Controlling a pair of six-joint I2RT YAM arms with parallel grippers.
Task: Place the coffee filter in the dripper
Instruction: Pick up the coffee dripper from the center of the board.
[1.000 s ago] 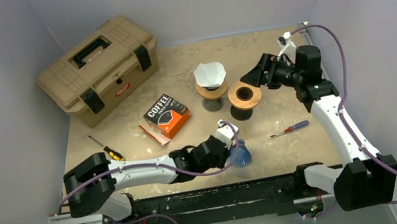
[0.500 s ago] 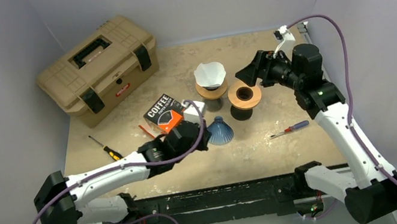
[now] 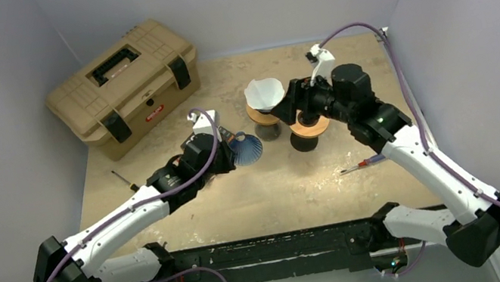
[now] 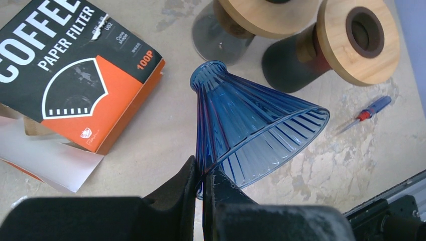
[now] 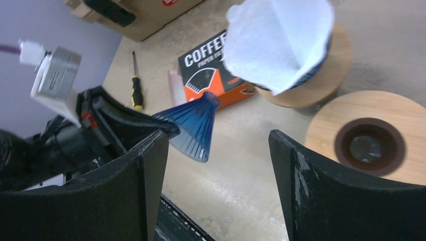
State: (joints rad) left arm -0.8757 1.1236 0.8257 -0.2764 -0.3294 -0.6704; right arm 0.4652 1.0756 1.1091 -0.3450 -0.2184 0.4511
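A blue ribbed dripper (image 4: 251,125) hangs tilted above the table, just left of the two wooden stands. My left gripper (image 4: 203,181) is shut on its rim, one finger inside and one outside. The dripper (image 3: 247,149) also shows in the top view, and in the right wrist view the dripper (image 5: 193,128) shows past the left finger. A white coffee filter (image 3: 263,93) stands open on the left wooden stand (image 5: 326,75). My right gripper (image 5: 216,135) is open and empty above the stands. The right wooden stand (image 3: 307,122) has a bare hole.
A black-and-orange coffee filter box (image 4: 65,65) lies left of the dripper, with its white-lined flap open. A tan toolbox (image 3: 123,85) sits at the back left. A yellow-handled screwdriver (image 5: 136,90) lies left of the box, and a red-and-blue screwdriver (image 3: 365,162) lies on the right.
My left arm has carried the blue dripper from near the front edge up and back toward the stands. My right gripper has swung left over the stands, its jaws narrowing slightly.
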